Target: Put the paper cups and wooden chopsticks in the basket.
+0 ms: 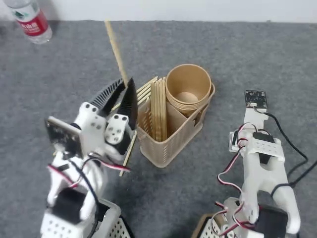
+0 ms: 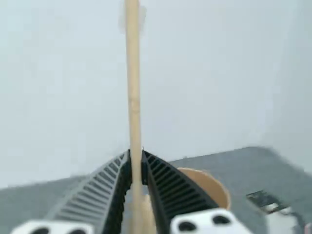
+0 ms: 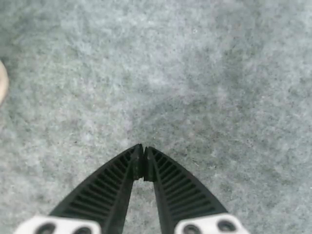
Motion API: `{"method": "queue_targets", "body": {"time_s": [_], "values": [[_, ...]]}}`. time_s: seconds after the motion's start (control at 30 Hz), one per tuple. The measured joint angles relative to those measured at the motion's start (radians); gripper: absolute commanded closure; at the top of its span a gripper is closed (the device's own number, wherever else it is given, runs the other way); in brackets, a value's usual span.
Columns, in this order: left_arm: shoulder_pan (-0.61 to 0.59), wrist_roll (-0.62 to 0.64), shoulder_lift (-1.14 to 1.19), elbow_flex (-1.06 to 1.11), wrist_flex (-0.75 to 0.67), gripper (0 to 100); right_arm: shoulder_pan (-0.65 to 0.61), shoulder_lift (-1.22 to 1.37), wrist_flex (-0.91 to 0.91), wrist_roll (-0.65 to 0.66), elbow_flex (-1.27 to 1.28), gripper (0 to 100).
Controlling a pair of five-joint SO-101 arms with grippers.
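Observation:
My left gripper is shut on a wooden chopstick, holding it raised just left of the basket. In the left wrist view the chopstick runs straight out from between the black fingers of the gripper. The tan basket holds several wooden chopsticks standing in its left half and stacked paper cups in its right half; a cup rim shows past the left gripper. My right gripper is shut on nothing over bare carpet; its arm stands right of the basket.
Grey carpet covers the table. A plastic water bottle with a red label lies at the far left corner. A white wall runs along the far edge.

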Motion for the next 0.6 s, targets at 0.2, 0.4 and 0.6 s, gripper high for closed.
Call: {"method": "queue_targets", "body": {"time_s": [0.2, 0.4, 0.6], "values": [[0.0, 0.123, 0.006, 0.181, -0.153, 99, 0.0, 0.0, 0.0, 0.0, 0.0, 99.1], [0.021, 0.121, 0.006, 0.221, -0.078, 99, 0.0, 0.0, 0.0, 0.0, 0.0, 99.1], [0.026, 0.048, 0.006, 0.255, -0.057, 99, 0.0, 0.0, 0.0, 0.0, 0.0, 99.1]]}}
